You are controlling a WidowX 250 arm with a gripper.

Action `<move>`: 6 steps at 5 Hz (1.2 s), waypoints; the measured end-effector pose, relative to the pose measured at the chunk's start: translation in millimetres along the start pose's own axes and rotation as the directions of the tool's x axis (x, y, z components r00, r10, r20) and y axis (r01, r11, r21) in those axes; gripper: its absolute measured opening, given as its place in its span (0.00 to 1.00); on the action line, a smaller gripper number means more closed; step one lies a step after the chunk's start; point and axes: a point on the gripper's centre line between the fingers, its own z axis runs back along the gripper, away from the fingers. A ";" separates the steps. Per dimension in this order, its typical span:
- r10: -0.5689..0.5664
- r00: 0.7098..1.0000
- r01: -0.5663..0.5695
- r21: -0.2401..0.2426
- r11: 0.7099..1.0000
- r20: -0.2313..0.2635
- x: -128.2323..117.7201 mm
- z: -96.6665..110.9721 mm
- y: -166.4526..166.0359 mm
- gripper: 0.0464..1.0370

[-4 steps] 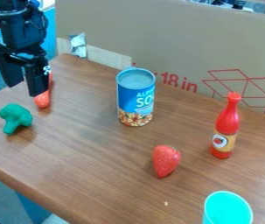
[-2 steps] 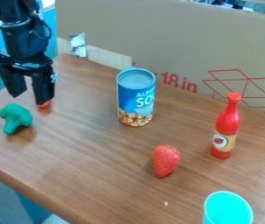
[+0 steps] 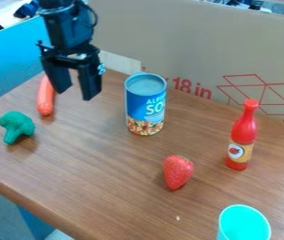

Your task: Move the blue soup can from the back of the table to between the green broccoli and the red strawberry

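Black metal and plastic make up my end effector (image 3: 76, 93), which hangs in the upper left of the frame with its two fingers wide apart and nothing between them; its tips point down over the wooden surface (image 3: 106, 164). Nearest to it in the frame is the smooth orange-red toy sausage (image 3: 46, 99), lying lengthwise just to the picture's left of the fingers; I cannot tell how high above the surface the tips are.

Below the sausage, at the left of the frame, I see the green toy broccoli (image 3: 17, 125); the blue cylindrical can with a printed label (image 3: 145, 105) stands upright to the picture's right of the end effector, near the tall brown cardboard panel (image 3: 188, 42).

Red strawberry (image 3: 178, 172) lies below centre; the slim red bottle with a tan label (image 3: 241, 136) stands upright at the right; the turquoise cup (image 3: 245, 224) is cut off by the bottom edge.

As for progress, I judge that no hold is in place, so any grasp is still to be made; the pieces sit well apart, and whether one has already been placed I cannot tell.
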 end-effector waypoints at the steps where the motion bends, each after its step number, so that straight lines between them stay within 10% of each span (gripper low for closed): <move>1: -0.002 1.000 0.002 0.000 1.000 0.013 17.6 6.5 -10.2 0.96; 3: 0.069 0.997 -0.071 0.114 0.991 0.023 56.6 -3.3 -15.4 0.96; 6: 0.096 0.995 -0.100 0.117 0.988 0.040 92.7 -16.8 -26.4 0.96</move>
